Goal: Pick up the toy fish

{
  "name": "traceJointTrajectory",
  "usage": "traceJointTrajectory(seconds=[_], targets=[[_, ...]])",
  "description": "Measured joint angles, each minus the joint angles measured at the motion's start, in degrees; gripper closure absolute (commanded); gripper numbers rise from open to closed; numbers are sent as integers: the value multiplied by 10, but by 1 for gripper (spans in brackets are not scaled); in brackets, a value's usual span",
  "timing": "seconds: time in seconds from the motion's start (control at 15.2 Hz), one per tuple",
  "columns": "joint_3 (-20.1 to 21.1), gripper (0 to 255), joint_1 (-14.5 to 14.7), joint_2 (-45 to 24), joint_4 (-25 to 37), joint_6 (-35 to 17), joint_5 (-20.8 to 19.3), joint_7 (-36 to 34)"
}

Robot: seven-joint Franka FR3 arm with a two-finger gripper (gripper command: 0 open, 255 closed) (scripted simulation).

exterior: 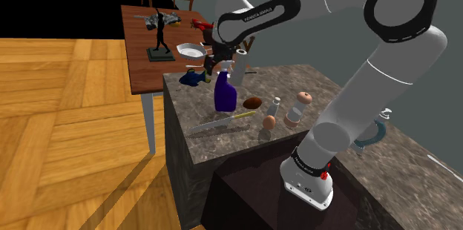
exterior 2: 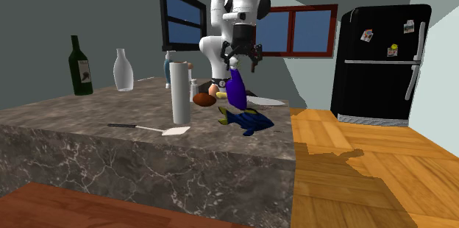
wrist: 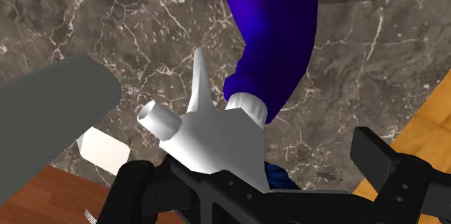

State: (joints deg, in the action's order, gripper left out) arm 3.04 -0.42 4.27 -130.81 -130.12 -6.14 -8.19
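Observation:
The toy fish [exterior: 194, 78] [exterior 2: 246, 119] is blue with yellow fins and lies on the dark marble counter [exterior 2: 88, 116], near its edge beside the wooden floor. My black gripper [exterior: 213, 61] [exterior 2: 245, 57] [wrist: 251, 156] hangs open above the counter, over the head of a blue spray bottle [exterior: 225, 91] [exterior 2: 236, 87] [wrist: 278, 35] that stands just beside the fish. In the wrist view the bottle's white trigger head [wrist: 209, 136] fills the space between my fingers, the left one touching it. A sliver of the fish [wrist: 278, 178] peeks out behind that head.
A paper towel roll [exterior 2: 180, 93] [wrist: 50, 114] and a white spatula [exterior 2: 147, 127] are close by. A knife [exterior: 222, 122], egg-like things [exterior: 268, 122] and shakers [exterior: 295, 110] lie further along the counter. Two bottles [exterior 2: 80, 67] stand at the back. A wooden table [exterior: 141, 50] adjoins.

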Motion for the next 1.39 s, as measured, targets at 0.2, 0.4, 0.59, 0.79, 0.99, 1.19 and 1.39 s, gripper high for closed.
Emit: traceJointTrajectory(seconds=[0.2, 0.4, 0.59, 0.79, 0.99, 1.19, 1.39], targets=[[3, 0, 3, -69, 48, -58, -17, -28], [2, 0, 6, -129, 86, -127, -33, -51], [-3, 0, 14, -202, 142, -111, -47, -74], [-10, 0, 22, -273, 200, -65, -57, -90], [-12, 0, 26, -295, 212, -68, -62, -98], [-14, 0, 27, -309, 211, -82, -65, -102], [-16, 255, 28, -324, 211, -97, -68, -106]])
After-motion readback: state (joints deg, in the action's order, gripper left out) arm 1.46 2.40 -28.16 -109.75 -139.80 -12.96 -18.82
